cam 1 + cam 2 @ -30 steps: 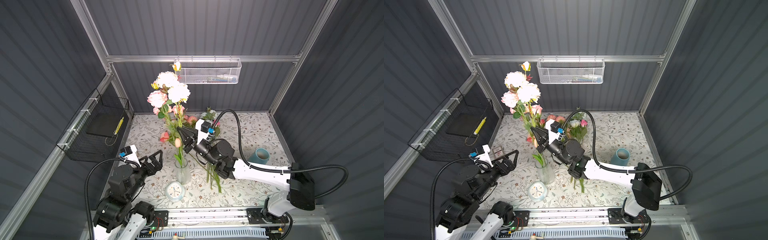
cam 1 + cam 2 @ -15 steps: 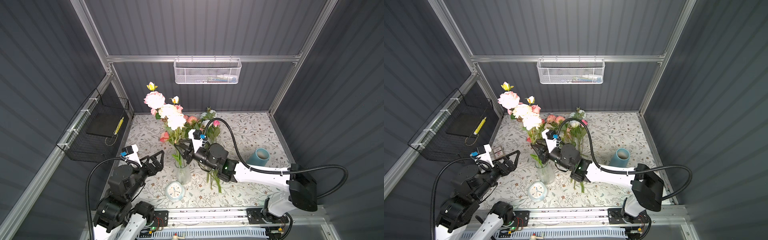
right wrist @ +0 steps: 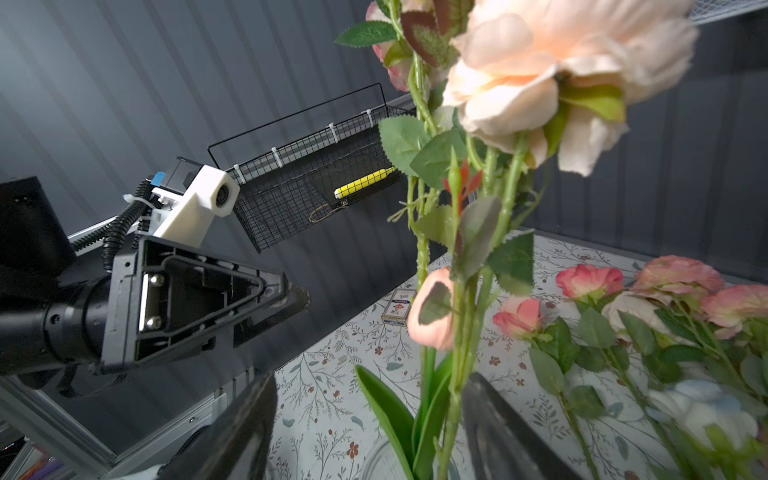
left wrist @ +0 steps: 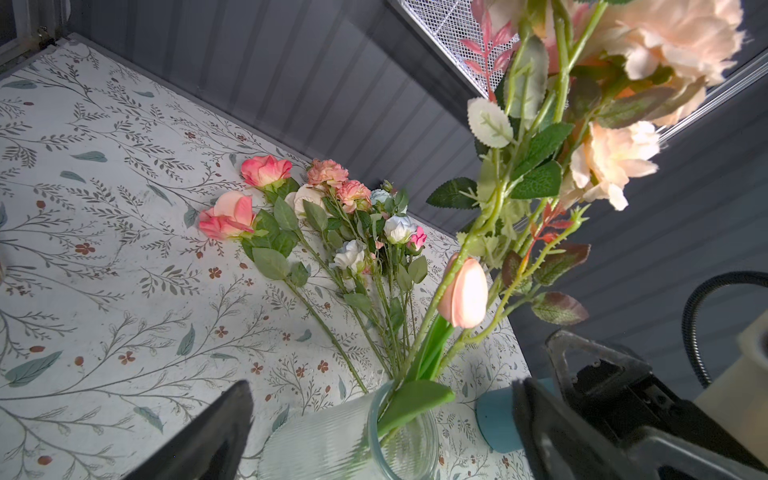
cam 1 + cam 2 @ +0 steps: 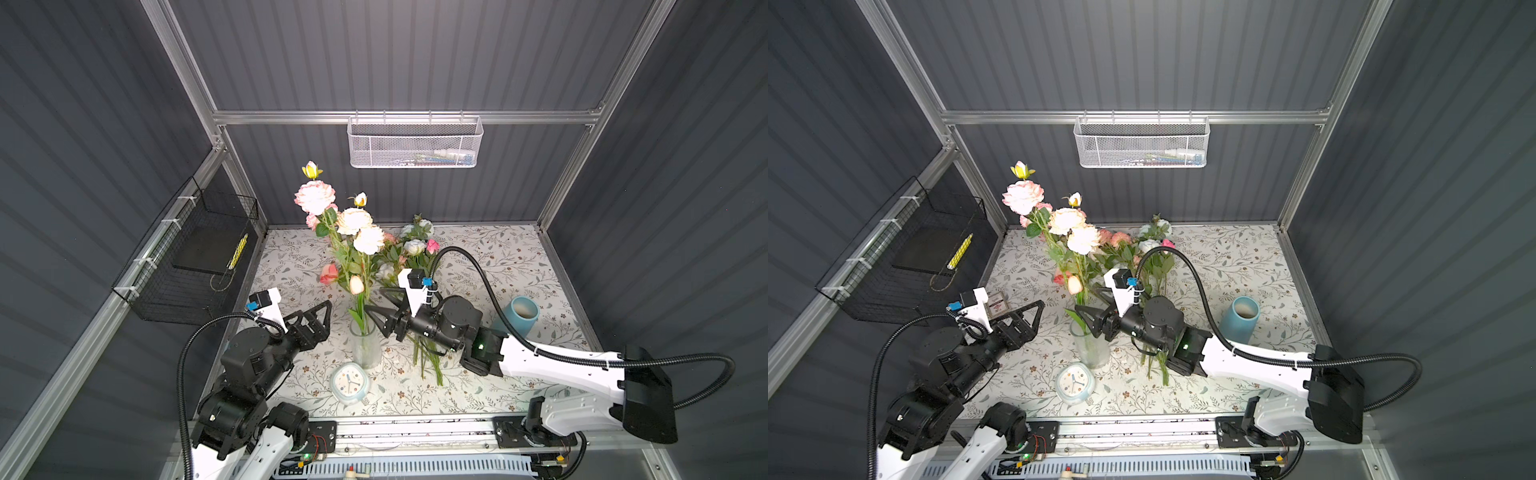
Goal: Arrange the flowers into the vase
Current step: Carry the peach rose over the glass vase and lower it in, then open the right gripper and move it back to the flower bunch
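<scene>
White links, black joints, corrugated black cables.

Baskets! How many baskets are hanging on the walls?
2. The white mesh basket hangs on the back wall. The black wire basket hangs on the left wall. I don't see anywhere that another one could hide.

One glass vase holds three large peonies, two yellow buds, one peach tulip. On the worktop: two coral roses, two peach blooms, one cream rose, at least three pale blue roses, one magenta bud. One teal vase, one clock, one card box, one white mesh basket, one black wire basket, one left end effector, one right end effector
</scene>
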Robot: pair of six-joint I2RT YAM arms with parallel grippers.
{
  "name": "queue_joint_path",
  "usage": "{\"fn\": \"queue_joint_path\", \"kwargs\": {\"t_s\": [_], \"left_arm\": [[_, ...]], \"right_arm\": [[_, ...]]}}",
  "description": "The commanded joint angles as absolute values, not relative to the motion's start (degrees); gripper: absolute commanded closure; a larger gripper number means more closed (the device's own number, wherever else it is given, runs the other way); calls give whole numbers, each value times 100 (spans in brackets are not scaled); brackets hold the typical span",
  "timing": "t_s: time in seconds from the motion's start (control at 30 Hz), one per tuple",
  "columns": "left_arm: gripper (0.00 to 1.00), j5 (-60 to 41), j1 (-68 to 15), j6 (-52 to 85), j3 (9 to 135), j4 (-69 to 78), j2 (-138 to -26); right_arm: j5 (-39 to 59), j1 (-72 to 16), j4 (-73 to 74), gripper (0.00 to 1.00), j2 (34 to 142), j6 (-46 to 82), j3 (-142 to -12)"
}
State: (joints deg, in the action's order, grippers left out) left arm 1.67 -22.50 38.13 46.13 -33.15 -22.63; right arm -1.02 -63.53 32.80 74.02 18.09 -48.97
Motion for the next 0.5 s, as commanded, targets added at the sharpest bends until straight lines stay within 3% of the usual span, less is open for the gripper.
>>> {"fn": "queue_joint_path", "kwargs": {"t_s": [0.0,0.1,0.23,0.47], "left_arm": [[0,105,-2241,3673,4524,-3177,-2270],[0,144,-2241,3651,4521,-3215,-2264],[0,233,-2241,3630,4522,-3244,-2230],[0,204,-2241,3604,4501,-3293,-2241]], "right_arm": [[-282,-6381,2946,26,6955,1865,-4635],[-664,-6360,2459,26,6516,1868,-4390],[-1121,-5964,1144,34,6450,2302,-4493],[-647,-4808,-571,54,7623,3383,-5079]]}}
